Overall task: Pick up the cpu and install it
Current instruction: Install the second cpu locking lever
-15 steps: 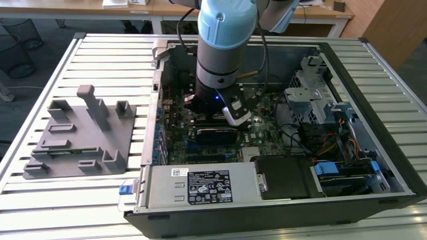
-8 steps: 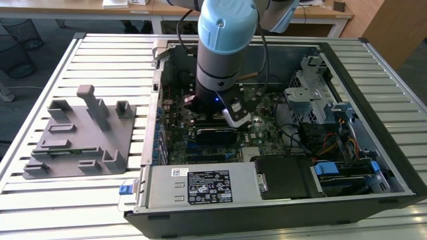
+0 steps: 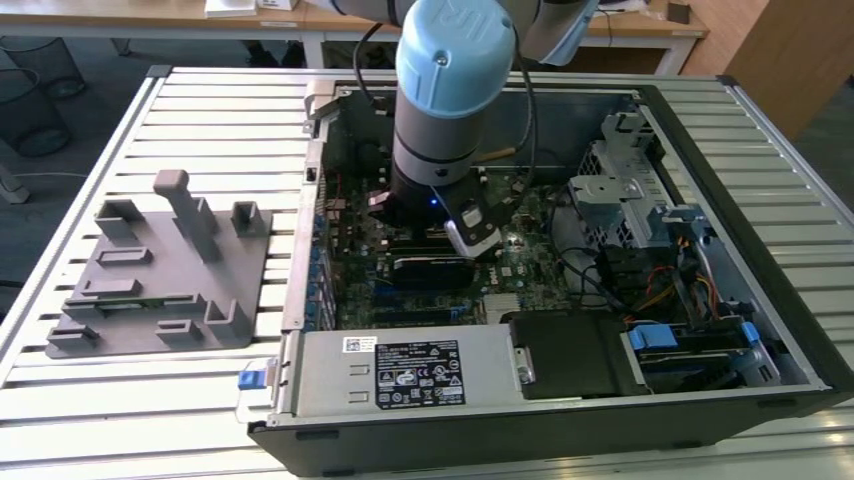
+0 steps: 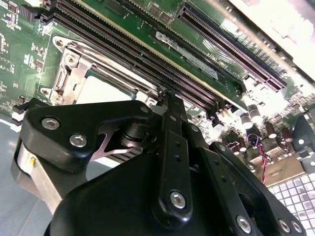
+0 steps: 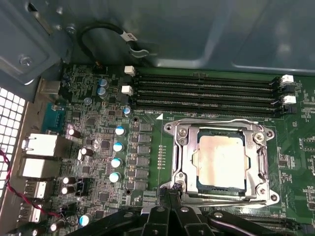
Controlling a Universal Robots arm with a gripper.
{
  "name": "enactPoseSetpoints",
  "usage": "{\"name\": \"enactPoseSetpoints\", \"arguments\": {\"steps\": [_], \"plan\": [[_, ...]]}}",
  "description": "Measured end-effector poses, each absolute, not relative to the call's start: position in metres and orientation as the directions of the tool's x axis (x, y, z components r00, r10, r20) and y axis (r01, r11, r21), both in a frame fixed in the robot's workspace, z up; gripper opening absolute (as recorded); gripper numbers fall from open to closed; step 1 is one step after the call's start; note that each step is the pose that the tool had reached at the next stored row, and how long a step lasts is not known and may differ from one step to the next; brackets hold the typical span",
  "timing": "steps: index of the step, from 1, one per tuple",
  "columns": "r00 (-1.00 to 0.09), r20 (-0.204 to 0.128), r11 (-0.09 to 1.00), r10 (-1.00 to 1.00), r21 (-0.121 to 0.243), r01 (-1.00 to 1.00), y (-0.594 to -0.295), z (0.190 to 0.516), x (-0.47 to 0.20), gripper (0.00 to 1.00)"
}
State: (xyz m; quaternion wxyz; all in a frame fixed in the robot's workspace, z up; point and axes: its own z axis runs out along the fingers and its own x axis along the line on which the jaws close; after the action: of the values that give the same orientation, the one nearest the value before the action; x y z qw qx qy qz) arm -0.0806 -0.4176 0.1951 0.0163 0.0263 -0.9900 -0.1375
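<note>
Silvery metal marks the cpu [image 5: 220, 163] in the first wrist view: it lies flat inside the socket frame [image 5: 177, 162], square to the opening, with the memory slots [image 5: 206, 91] beyond it at twelve o'clock. My gripper [image 5: 170, 196] sits at the frame's seven o'clock corner, fingers pressed together and holding nothing. A row of capacitors [image 5: 117, 155] stands at nine o'clock from the socket.

In the second wrist view my fingers [image 4: 172, 147] meet in one closed black blade, tip just beside the socket's edge. Part of the pale cpu top [image 4: 101, 91] shows past the linkage, inside the metal frame [image 4: 69, 73]. Long dark slots [image 4: 147, 59] run diagonally across the green board [image 4: 19, 49].

In the exterior view my arm [image 3: 447, 100] reaches straight down into the open computer case [image 3: 747, 200], gripper [image 3: 470, 238] low over the board. The grey holder tray [image 3: 160, 270] sits on the slatted table [image 3: 200, 100], at nine o'clock from the case, well apart.

I judge the chip placed and released, so the install step is near its end. Whether the cpu is fully seated I cannot tell. Any following move calls for clearing the frame corner without nudging the chip, and a light touch near those socket edges.
</note>
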Motion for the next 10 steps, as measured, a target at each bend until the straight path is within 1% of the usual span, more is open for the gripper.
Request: {"name": "enactPoseSetpoints", "arguments": {"steps": [10], "plan": [[-0.998,0.024,0.956,-0.057,0.290,-0.048,-0.4176,0.1920,-0.0806,0.11]]}}
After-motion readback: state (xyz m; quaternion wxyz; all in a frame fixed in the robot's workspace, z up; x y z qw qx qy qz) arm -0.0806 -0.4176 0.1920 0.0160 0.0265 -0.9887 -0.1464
